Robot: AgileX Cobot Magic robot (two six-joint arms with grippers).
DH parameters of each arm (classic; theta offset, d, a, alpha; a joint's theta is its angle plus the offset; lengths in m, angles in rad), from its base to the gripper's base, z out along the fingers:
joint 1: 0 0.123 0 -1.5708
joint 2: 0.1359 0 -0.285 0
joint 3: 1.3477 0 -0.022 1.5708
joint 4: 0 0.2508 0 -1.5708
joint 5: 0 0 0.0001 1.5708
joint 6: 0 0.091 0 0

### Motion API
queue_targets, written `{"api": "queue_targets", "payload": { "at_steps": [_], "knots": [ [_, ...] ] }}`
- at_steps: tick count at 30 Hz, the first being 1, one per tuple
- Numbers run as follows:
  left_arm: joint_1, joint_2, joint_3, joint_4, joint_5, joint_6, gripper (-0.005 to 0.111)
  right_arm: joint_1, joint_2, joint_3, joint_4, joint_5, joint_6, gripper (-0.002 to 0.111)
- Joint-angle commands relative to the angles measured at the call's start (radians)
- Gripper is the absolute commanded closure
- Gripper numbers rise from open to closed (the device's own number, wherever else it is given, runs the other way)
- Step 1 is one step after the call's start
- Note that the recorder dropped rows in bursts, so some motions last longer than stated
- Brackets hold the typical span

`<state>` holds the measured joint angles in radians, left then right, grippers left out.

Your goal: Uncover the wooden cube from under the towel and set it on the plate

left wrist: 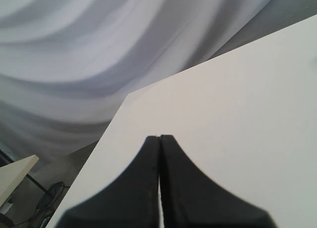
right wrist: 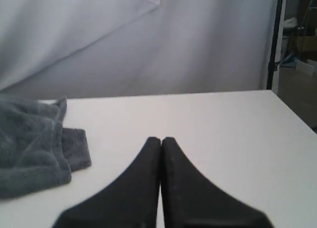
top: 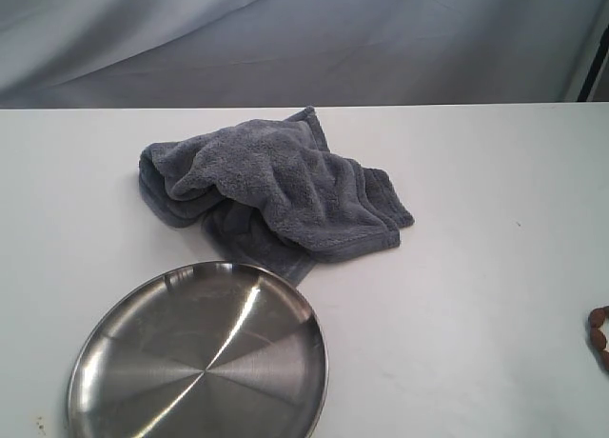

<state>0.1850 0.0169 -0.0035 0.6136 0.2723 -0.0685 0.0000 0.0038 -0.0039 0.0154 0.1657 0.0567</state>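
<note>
Both the left jaws and the right jaws are pressed closed on nothing, the left pair over a bare corner of the white surface [left wrist: 223, 104]. The grey-blue towel [top: 276, 186] lies bunched in a mound ahead of the right jaws and off to one side, well apart from their tips; the wooden cube is out of sight. The steel plate [top: 200, 362] sits with its rim touching the towel's hem, and neither pair of jaws has it in view.

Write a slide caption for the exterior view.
Crumpled grey-blue towel on a white table, an empty stainless-steel plate nearer the camera; no wooden cube visible.
</note>
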Motion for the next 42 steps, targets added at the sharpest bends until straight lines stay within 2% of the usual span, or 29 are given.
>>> {"api": "queue_targets", "payload": {
  "at_steps": [1,7,10,12,15,18,20,21,22,23,25,27,28,32,35,37,38,42],
  "knots": [
    [0.003,-0.005,0.004,-0.005,-0.007,-0.006,0.105,0.000,-0.004,0.004,0.083,-0.192,-0.022,0.108],
    [0.003,-0.005,0.004,-0.005,-0.007,-0.006,0.105,0.000,-0.004,0.004,0.214,-0.468,0.002,0.108],
    [0.003,-0.005,0.004,-0.005,-0.007,-0.006,0.105,0.000,-0.004,0.004,0.183,-0.561,0.253,0.108],
    [0.003,-0.005,0.004,-0.005,-0.007,-0.006,0.105,0.000,-0.004,0.004,0.073,-0.610,0.361,0.108],
    [0.003,-0.005,0.004,-0.005,-0.007,-0.006,0.105,0.000,-0.004,-0.052,-0.268,-0.646,0.540,0.108],
    [0.003,-0.005,0.004,-0.005,-0.007,-0.006,0.105,0.000,0.063,-0.217,-0.584,-0.555,0.809,0.108],
    [0.003,-0.005,0.004,-0.005,-0.007,-0.006,0.105,0.000,0.222,-0.413,-0.897,-0.484,1.127,0.108],
    [0.003,-0.005,0.004,-0.005,-0.007,-0.006,0.105,0.000,0.349,-0.512,-1.123,-0.506,1.304,0.108],
    [0.003,-0.005,0.004,-0.005,-0.007,-0.006,0.105,0.000,0.424,-0.585,-1.246,-0.538,1.418,0.108],
    [0.003,-0.005,0.004,-0.005,-0.007,-0.006,0.105,0.000,0.594,-0.709,-1.500,-0.630,1.655,0.108],
    [0.003,-0.005,0.004,-0.005,-0.007,-0.006,0.105,0.000,0.778,-0.873,-1.760,-0.793,1.946,0.108],
    [0.003,-0.005,0.004,-0.005,-0.007,-0.006,0.105,0.003,0.992,-0.992,-1.760,-0.992,1.962,0.108],
    [0.003,-0.005,0.004,-0.005,-0.007,-0.006,0.105,0.004,1.067,-1.044,-1.760,-1.036,1.962,0.108],
    [0.003,-0.005,0.004,-0.005,-0.007,-0.006,0.105,0.071,1.274,-1.139,-1.760,-1.038,1.919,0.108],
    [0.003,-0.005,0.004,-0.005,-0.007,-0.006,0.105,0.163,1.395,-1.177,-1.760,-0.999,1.843,0.108],
    [0.003,-0.005,0.004,-0.005,-0.007,-0.006,0.105,0.261,1.466,-1.182,-1.760,-0.907,1.717,0.108],
    [0.003,-0.005,0.004,-0.005,-0.007,-0.006,0.105,0.315,1.494,-1.182,-1.760,-0.810,1.628,0.108],
    [0.003,-0.005,0.004,-0.005,-0.007,-0.006,0.105,0.438,1.522,-1.182,-1.760,-0.441,1.503,0.108]
  ]
}}
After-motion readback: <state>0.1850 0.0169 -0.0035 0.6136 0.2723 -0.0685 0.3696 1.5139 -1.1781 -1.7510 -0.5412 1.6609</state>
